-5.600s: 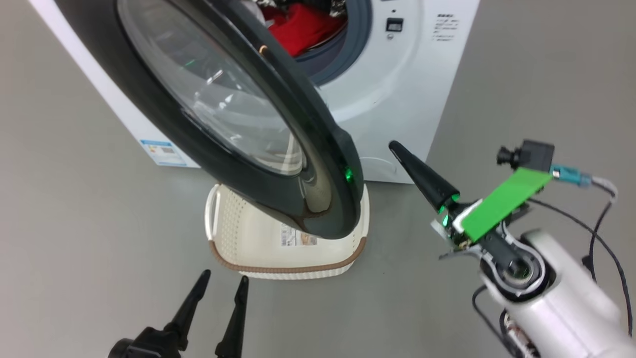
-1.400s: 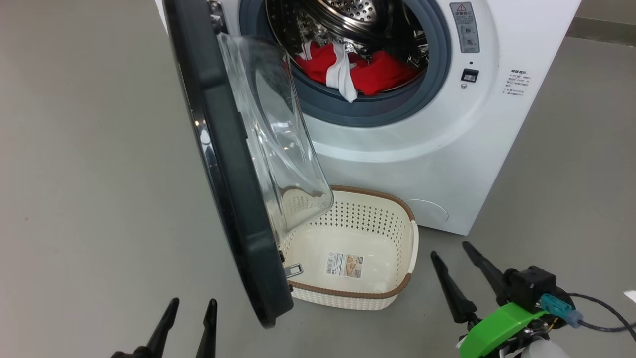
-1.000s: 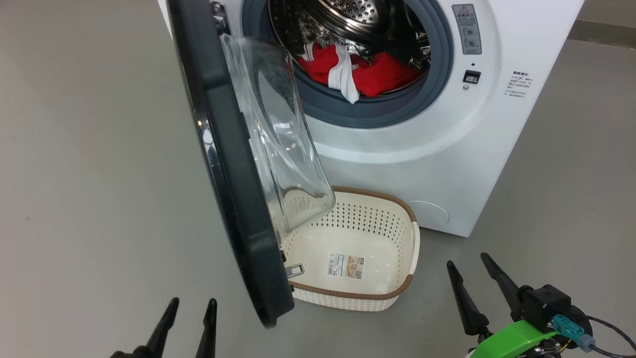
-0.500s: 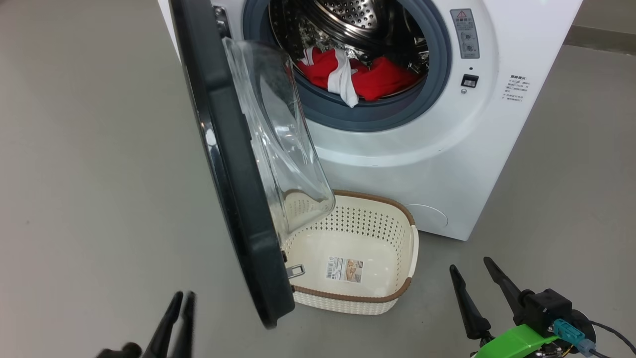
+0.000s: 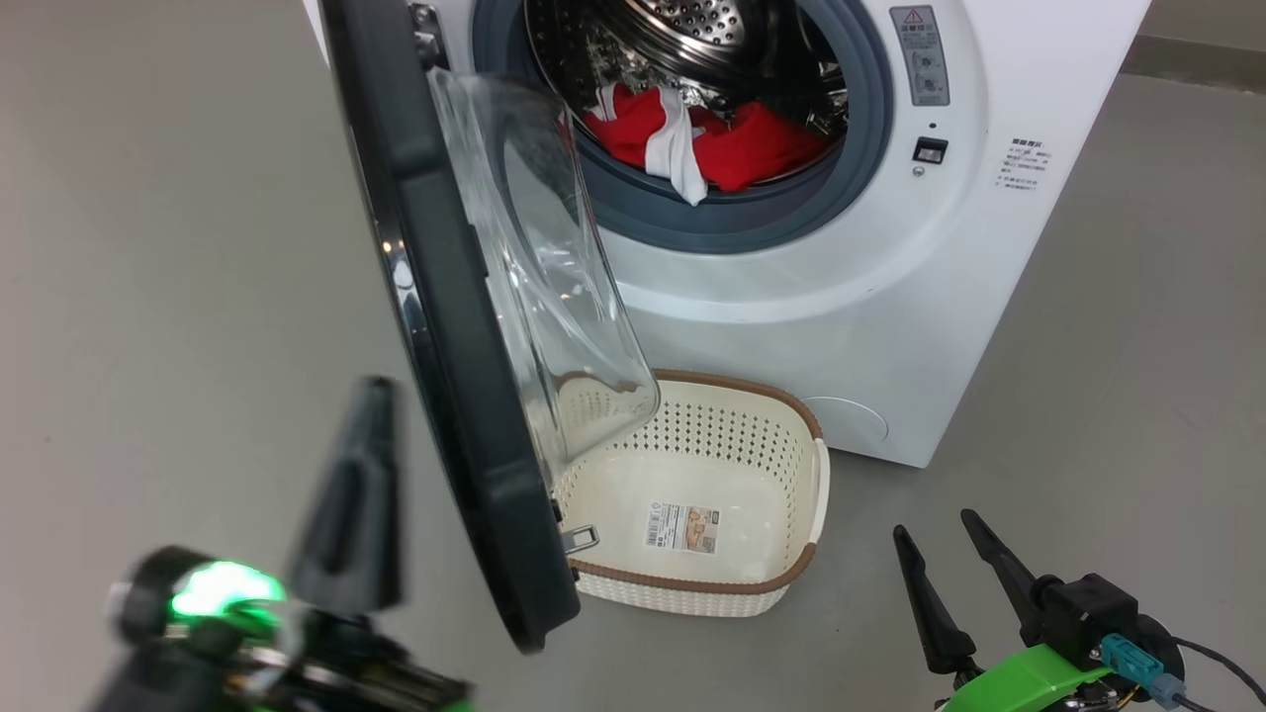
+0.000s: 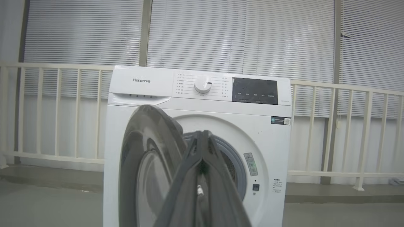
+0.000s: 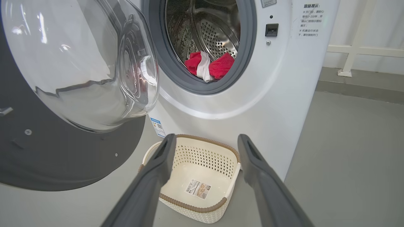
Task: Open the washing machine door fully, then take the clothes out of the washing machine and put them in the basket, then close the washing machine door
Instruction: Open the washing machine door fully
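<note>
The washing machine stands ahead with its washing machine door swung out edge-on toward me, the glass bowl facing right. The clothes, red with a white strip, lie in the drum at the gasket. Below the opening the basket sits on the floor with nothing in it. My left gripper is shut on nothing, raised and blurred just left of the door's outer face. The left wrist view has the shut left gripper pointing at the machine's front. My right gripper is open, low, right of the basket.
Grey floor spreads left of the door and right of the machine. Behind the machine stand a cream railing and slatted blinds. The door's lower edge overhangs the basket's left side.
My left gripper has shut and risen from the bottom edge to beside the door's outer face. The right gripper has opened and moved down. The head view shifted slightly.
</note>
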Motion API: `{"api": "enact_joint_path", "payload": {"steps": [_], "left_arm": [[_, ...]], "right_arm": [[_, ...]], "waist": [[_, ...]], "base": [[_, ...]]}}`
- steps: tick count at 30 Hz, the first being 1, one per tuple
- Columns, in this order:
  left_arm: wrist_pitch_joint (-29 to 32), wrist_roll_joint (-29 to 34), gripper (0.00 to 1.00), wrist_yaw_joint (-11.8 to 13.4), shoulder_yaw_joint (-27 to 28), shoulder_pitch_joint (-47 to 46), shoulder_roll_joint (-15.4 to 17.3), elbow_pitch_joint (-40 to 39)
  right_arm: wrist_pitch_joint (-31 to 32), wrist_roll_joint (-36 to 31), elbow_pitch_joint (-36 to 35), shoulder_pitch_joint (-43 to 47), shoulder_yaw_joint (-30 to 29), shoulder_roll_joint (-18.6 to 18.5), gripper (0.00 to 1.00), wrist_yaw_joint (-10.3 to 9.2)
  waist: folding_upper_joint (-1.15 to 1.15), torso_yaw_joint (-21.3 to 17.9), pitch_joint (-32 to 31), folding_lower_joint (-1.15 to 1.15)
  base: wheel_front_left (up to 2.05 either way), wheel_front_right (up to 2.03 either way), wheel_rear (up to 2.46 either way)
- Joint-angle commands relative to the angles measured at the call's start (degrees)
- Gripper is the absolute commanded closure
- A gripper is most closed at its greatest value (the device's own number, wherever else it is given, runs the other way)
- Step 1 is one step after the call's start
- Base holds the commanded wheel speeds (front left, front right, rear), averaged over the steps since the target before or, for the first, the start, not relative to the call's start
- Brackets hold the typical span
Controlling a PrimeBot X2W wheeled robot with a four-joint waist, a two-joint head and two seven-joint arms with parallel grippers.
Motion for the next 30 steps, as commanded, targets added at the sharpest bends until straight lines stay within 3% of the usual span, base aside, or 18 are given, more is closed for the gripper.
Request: {"api": "enact_joint_path", "payload": {"steps": [1, 5, 11, 17, 30], "left_arm": [[-0.22, 2.01, 1.00, 0.05, -2.97, -1.08, 0.39, -2.32], [-0.22, 1.65, 1.00, -0.61, -13.90, 0.99, 0.39, 2.98], [-0.22, -1.99, 1.00, -0.86, -17.98, 1.98, 0.39, 13.29], [-0.22, -4.59, 1.00, -0.93, -16.68, -0.03, 0.39, 21.64], [-0.22, -6.77, 1.00, 0.01, -10.10, -0.02, 0.39, 25.11]], "right_arm": [[-0.68, 0.08, -1.49, -0.99, 1.38, 0.03, 0.00, 0.36], [-0.68, 0.26, -1.44, -1.41, 1.57, 0.03, 0.00, 0.36], [-0.68, 0.25, -1.48, -1.94, 1.60, 0.03, 0.00, 0.36], [-0.68, 0.24, -1.53, -2.11, 1.35, 0.03, 0.00, 0.36], [-0.68, 1.13, -1.59, -1.73, 1.38, 0.04, 0.00, 0.36]], "waist": [[0.00, -0.31, 0.29, 0.00], [0.00, -1.02, 0.91, 0.00], [0.00, -1.53, 1.69, 0.00], [0.00, -1.69, 1.98, 0.00], [0.00, -0.85, 1.40, 0.00]], "base": [[0.00, 0.00, 0.00], [0.00, 0.00, 0.00], [0.00, 0.00, 0.00], [0.00, 0.00, 0.00], [0.00, 0.00, 0.00]]}}
